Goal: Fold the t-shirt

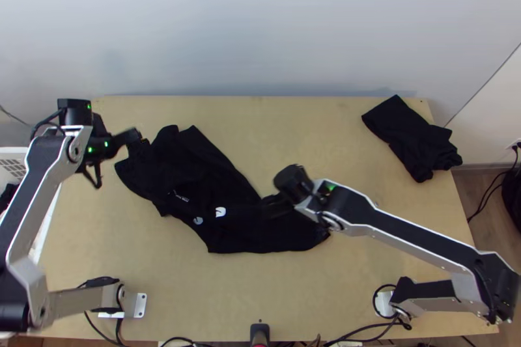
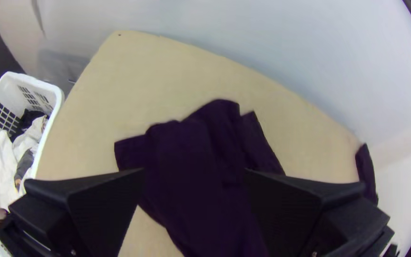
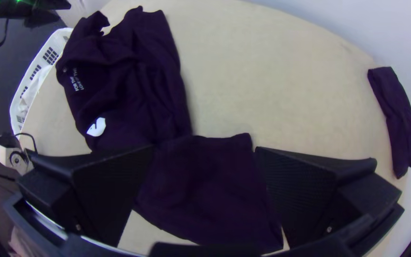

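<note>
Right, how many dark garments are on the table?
2: the t-shirt, rumpled across the middle, and a smaller bundle near the far right corner. More could be hidden in either.

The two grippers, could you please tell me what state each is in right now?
Left gripper: open, at the shirt, holding nothing.
Right gripper: open, over the shirt, holding nothing.

Tabletop garments (image 1: 202, 178) — two, arms (image 1: 417, 236) — two, basket (image 2: 51, 87) — one

Silver-grey links (image 1: 56, 181) with black panels (image 1: 417, 243), chunky black joints (image 1: 293, 181) — and green lights (image 1: 106, 144) glowing up by the wrist! Black cables (image 1: 98, 176) loop loose there, while the wide black fingers (image 3: 108, 190) show finely textured faces — small screws (image 3: 328, 229) at their mounts.
</note>
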Tool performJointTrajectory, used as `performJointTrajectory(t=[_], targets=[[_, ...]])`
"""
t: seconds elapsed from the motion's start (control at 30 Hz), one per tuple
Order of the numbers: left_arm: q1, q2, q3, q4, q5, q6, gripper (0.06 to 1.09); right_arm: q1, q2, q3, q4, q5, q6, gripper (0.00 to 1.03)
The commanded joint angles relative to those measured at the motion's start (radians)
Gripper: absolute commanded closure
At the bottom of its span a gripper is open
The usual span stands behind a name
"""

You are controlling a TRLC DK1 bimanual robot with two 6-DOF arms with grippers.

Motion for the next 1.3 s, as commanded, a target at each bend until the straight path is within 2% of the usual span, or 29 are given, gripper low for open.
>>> performJointTrajectory(t=[0.0,0.27,0.47,0.73,0.9,1.13,1.27], targets=[[-0.152,-0.206,-0.111,-0.256,0.024,0.186,0.11,0.073,0.094,0.089,-0.002,0.001,-0.027,0.04],[-0.391,-0.313,-0.295,-0.365,0.034,0.197,0.11,0.180,0.204,0.206,-0.043,0.020,-0.047,0.04],[-0.336,-0.252,-0.375,-0.304,0.026,0.203,0.11,0.206,0.245,0.246,-0.059,0.041,-0.052,0.04],[-0.335,-0.237,-0.499,-0.121,-0.002,0.179,0.11,0.205,0.245,0.256,-0.102,0.087,-0.052,0.04],[-0.298,-0.183,-0.536,0.020,-0.062,0.163,0.11,0.206,0.245,0.264,-0.123,0.106,-0.052,0.04],[-0.283,-0.106,-0.570,0.127,-0.080,0.147,0.11,0.194,0.236,0.327,-0.201,0.167,-0.053,0.04],[-0.275,-0.082,-0.574,0.155,-0.080,0.131,0.11,0.173,0.201,0.347,-0.232,0.169,-0.084,0.04]])
